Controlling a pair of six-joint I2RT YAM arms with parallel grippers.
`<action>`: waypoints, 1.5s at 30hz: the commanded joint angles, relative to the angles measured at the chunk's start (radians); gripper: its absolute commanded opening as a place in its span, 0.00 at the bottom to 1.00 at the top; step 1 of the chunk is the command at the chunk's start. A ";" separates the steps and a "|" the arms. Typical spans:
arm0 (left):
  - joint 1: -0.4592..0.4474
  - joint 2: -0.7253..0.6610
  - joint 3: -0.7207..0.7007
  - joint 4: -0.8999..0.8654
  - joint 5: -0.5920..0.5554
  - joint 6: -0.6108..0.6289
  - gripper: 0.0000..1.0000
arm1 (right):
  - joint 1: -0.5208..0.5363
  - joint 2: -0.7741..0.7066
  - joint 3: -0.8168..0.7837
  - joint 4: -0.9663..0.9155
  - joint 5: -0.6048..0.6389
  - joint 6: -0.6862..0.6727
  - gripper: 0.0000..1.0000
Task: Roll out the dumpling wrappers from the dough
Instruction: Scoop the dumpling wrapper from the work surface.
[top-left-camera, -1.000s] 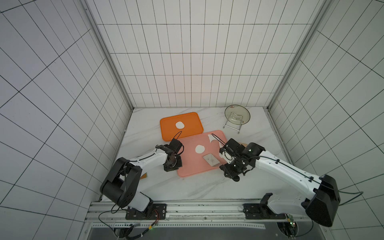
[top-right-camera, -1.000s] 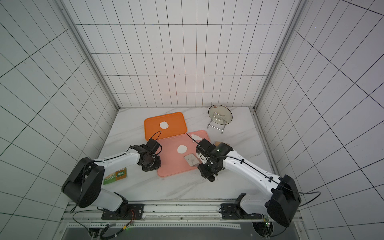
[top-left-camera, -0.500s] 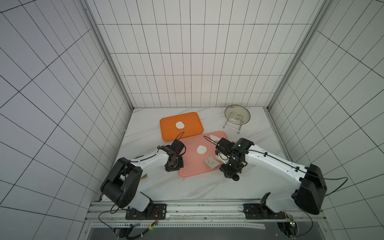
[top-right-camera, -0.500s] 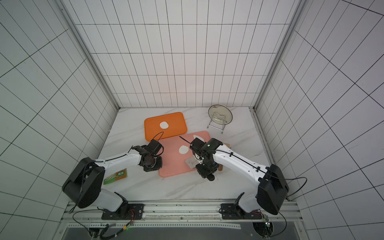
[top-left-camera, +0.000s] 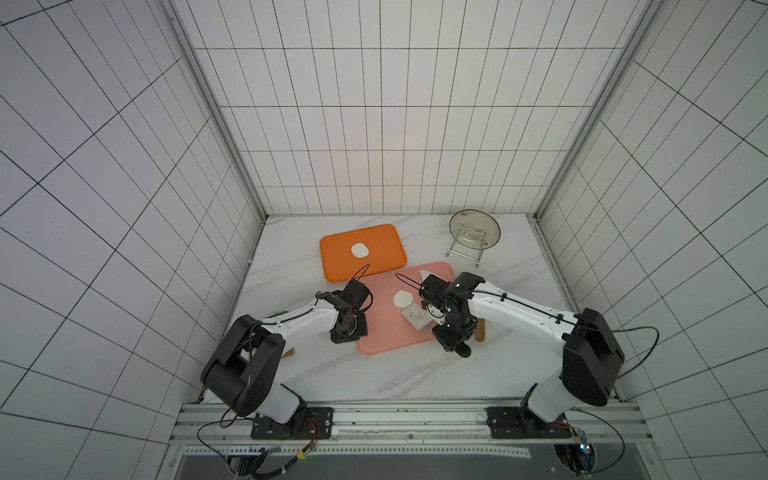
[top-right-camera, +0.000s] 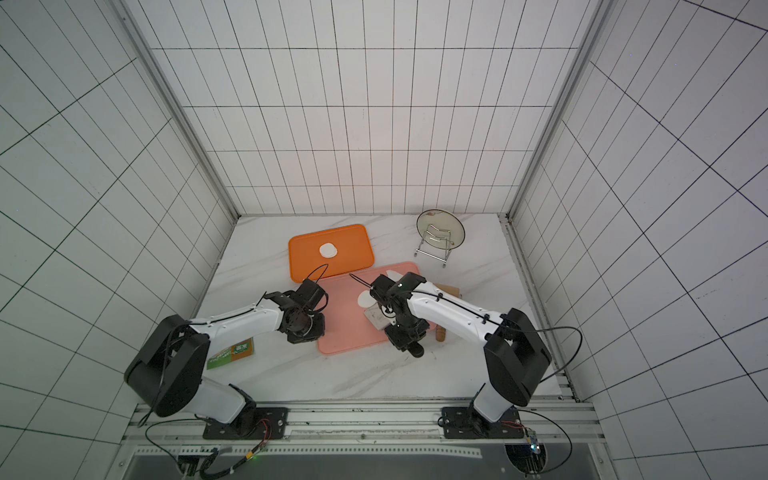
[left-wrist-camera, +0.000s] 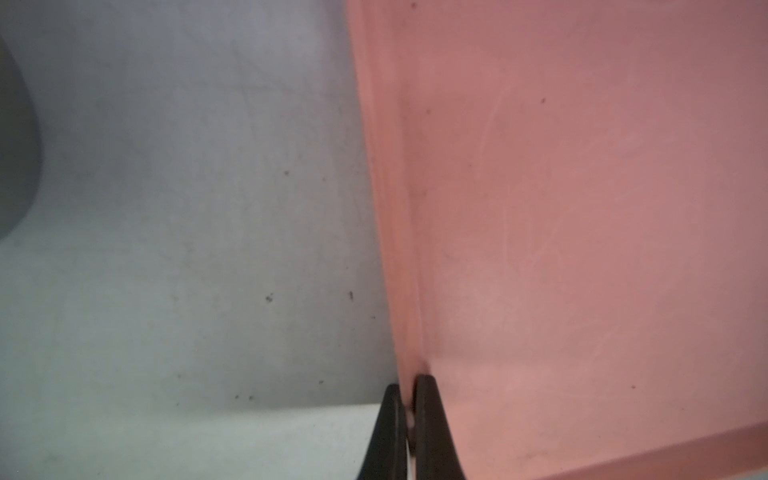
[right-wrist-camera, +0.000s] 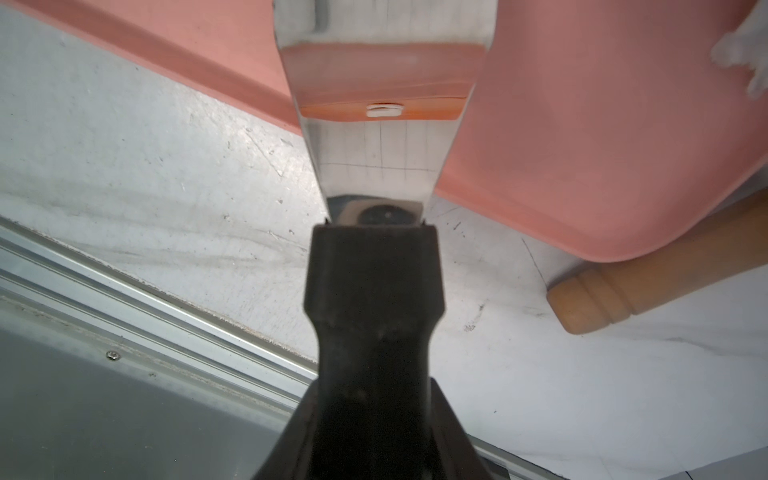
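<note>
A pink board (top-left-camera: 386, 332) lies in the middle, and my left gripper (left-wrist-camera: 409, 415) is shut on its near-left rim (left-wrist-camera: 395, 249). On the board lie one round dumpling wrapper (top-left-camera: 402, 298) and a ragged strip of dough (top-left-camera: 424, 273); the strip also shows in the right wrist view (right-wrist-camera: 744, 54). My right gripper (top-left-camera: 451, 334) is shut on the black handle (right-wrist-camera: 374, 311) of a steel scraper. Its blade (top-left-camera: 415, 318) rests on the board just beside the wrapper. A second wrapper (top-left-camera: 359, 250) lies on the orange tray (top-left-camera: 336, 266).
A wooden rolling pin (right-wrist-camera: 623, 291) lies along the pink board's right side, mostly under my right arm. A glass plate on a wire rack (top-left-camera: 473, 230) stands at the back right. A green packet (top-right-camera: 230, 353) lies under my left arm. The front rail (top-left-camera: 407, 419) is close.
My right arm's elbow has swung left while its gripper and scraper stay over the board's near right part. The left gripper keeps its hold on the rim.
</note>
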 joint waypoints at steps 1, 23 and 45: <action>-0.020 -0.001 -0.004 -0.016 0.019 0.043 0.00 | -0.005 0.023 0.044 0.025 0.027 -0.018 0.00; -0.023 -0.008 -0.006 -0.015 0.022 0.040 0.00 | -0.043 0.107 0.056 0.222 0.096 0.064 0.00; -0.023 0.000 0.014 -0.016 0.019 0.045 0.00 | -0.052 0.042 0.061 0.143 0.035 0.067 0.00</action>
